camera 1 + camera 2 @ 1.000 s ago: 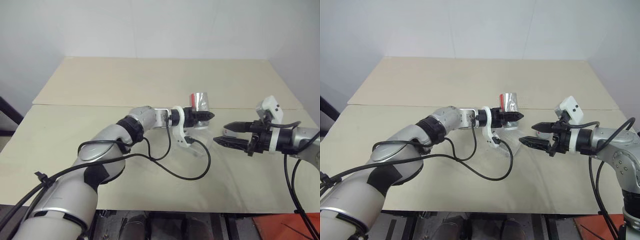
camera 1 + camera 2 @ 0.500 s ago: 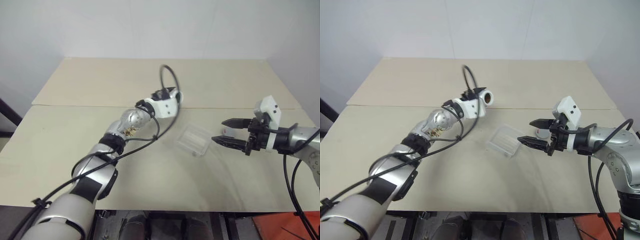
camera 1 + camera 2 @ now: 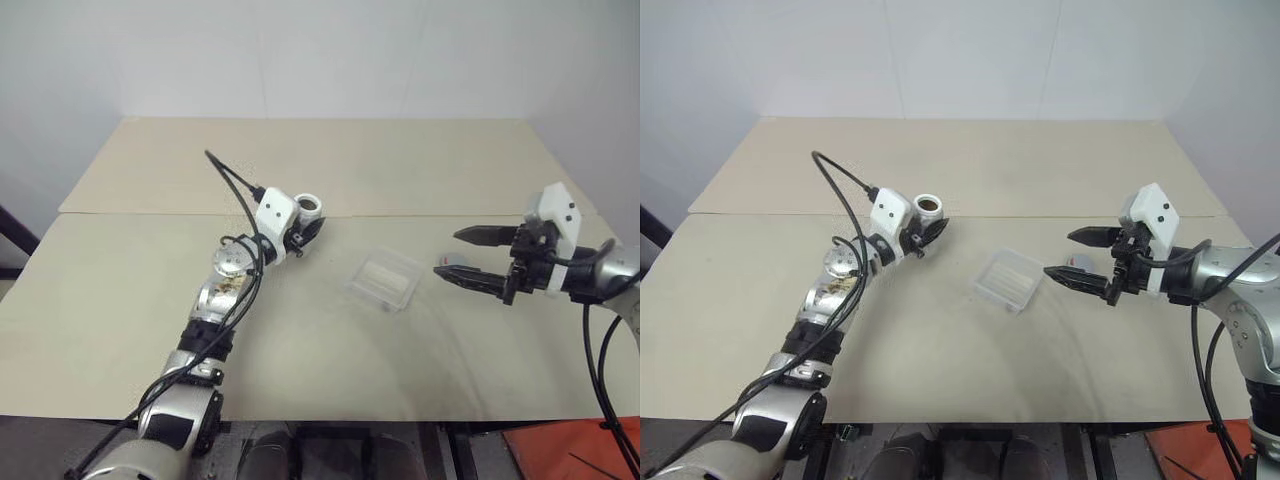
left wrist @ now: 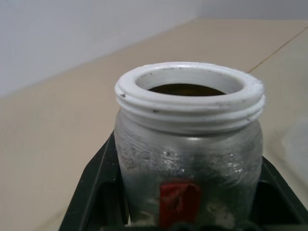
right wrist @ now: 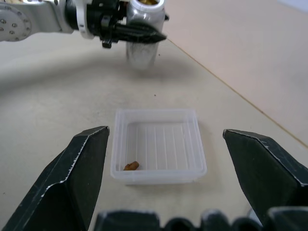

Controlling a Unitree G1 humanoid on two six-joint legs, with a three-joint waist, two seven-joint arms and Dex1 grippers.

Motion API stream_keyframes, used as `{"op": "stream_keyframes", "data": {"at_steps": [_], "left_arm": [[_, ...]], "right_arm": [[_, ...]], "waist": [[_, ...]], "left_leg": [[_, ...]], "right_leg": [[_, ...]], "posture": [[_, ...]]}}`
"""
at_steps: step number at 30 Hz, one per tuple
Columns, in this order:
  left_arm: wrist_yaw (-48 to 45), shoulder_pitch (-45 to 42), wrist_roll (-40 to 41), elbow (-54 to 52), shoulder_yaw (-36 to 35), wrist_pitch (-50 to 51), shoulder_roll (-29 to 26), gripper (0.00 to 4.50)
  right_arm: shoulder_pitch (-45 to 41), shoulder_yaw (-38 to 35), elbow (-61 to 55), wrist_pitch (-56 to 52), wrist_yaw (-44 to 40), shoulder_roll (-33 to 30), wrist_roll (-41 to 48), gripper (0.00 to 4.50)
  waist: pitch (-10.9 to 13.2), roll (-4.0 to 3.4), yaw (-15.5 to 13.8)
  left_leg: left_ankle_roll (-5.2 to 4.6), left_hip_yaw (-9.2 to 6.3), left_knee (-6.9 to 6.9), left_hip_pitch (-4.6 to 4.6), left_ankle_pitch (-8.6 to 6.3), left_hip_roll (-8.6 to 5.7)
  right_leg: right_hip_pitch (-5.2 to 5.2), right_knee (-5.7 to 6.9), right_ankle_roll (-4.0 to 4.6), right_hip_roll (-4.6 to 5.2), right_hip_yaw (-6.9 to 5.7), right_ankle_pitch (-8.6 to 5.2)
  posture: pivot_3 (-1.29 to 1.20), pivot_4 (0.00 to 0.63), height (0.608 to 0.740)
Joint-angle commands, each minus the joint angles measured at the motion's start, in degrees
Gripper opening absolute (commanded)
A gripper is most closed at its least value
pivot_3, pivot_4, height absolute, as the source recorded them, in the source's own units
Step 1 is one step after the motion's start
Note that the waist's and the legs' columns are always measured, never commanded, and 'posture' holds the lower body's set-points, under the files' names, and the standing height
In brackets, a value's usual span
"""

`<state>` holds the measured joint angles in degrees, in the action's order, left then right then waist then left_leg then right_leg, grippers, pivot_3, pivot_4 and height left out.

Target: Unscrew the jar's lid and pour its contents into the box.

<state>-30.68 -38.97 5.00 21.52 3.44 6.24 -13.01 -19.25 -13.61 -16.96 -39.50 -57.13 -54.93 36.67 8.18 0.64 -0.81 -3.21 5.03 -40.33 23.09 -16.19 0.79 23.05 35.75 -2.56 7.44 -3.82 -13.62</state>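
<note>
We saw the small clear red-marked jar (image 4: 188, 159) upright, uncapped; the shallow clear plastic box (image 5: 158, 145) held one brown bit.

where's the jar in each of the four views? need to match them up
Left eye view: jar left of centre, upright, open mouth up, held by the left gripper.
Right eye view: jar left of centre, same grip.
Left wrist view: jar up close, white threaded rim, red mark on its side.
Right wrist view: jar at the top, beyond the box.
Shared landmark: the seam between the two table boards, running just behind the jar.
</note>
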Motion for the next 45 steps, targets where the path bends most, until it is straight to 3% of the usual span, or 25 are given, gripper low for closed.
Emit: {"op": "stream_keyframes", "data": {"at_steps": [1, 19, 26, 27, 32, 36, 45], "left_arm": [[0.9, 1.1, 0.9, -3.5, -0.6, 0.6, 0.6, 2.12], [3.5, 7.5, 1.2, 0.0, -1.6, -8.3, 3.3, 2.12], [3.0, 9.7, 1.6, -2.5, -1.8, -7.1, 3.1, 4.32], [3.0, 10.1, 1.5, -2.9, -1.7, -7.1, 3.0, 4.48], [2.3, 11.3, 1.8, -5.4, -2.1, -5.8, 2.0, 4.48], [-1.9, 13.3, 4.5, -10.3, -2.7, -3.0, -0.9, 4.48], [-22.3, 18.1, 17.4, -24.9, -7.5, 8.9, -20.2, 4.48]], "right_arm": [[-0.1, -2.0, -0.6, 2.2, -0.4, -0.6, -0.3, 4.41], [2.4, -3.7, -3.0, 2.6, -0.3, 0.0, 0.9, 4.41], [2.6, -3.6, -3.1, 2.9, -0.4, 0.1, 0.9, 4.50], [2.7, -3.5, -3.1, 3.0, -0.4, 0.1, 0.9, 4.50], [2.6, -3.3, -3.0, 3.2, -0.4, 0.2, 0.8, 4.50], [3.1, -3.7, -3.2, 3.2, -0.2, 0.1, 0.8, 4.50], [5.3, -5.4, -3.5, 3.4, -0.4, -0.3, 0.8, 4.50]], "waist": [[0.0, 0.00, 0.0], [0.0, -0.01, 0.0], [0.0, -0.01, 0.0], [0.0, -0.01, 0.0], [0.0, -0.01, 0.0], [0.0, -0.02, 0.1], [0.0, -0.05, 0.1]], "left_leg": [[0.00, 0.00, 0.00, -0.01, 0.00, 0.00], [-0.04, -0.02, 0.04, -0.32, -0.03, 0.04], [-0.07, -0.04, 0.07, -0.44, -0.05, 0.05], [-0.07, -0.04, 0.07, -0.44, -0.05, 0.05], [-0.08, -0.05, 0.07, -0.44, -0.06, 0.04], [-0.08, -0.05, 0.11, -0.44, -0.06, 0.06], [-0.07, -0.03, 0.16, -0.50, -0.06, 0.09]], "right_leg": [[-0.01, 0.00, 0.00, 0.00, 0.00, 0.00], [-0.34, -0.05, 0.01, 0.01, 0.05, 0.01], [-0.46, -0.09, 0.02, 0.02, 0.06, 0.01], [-0.46, -0.09, 0.02, 0.02, 0.06, 0.01], [-0.47, -0.10, 0.02, 0.04, 0.06, 0.01], [-0.46, -0.11, 0.02, 0.04, 0.08, 0.00], [-0.46, -0.10, 0.04, 0.04, 0.13, -0.01]], "posture": [[0.00, 0.150, 0.740], [0.00, 0.150, 0.740], [0.00, 0.150, 0.740], [0.00, 0.150, 0.740], [0.00, 0.150, 0.740], [0.00, 0.150, 0.740], [0.00, 0.150, 0.740]]}}
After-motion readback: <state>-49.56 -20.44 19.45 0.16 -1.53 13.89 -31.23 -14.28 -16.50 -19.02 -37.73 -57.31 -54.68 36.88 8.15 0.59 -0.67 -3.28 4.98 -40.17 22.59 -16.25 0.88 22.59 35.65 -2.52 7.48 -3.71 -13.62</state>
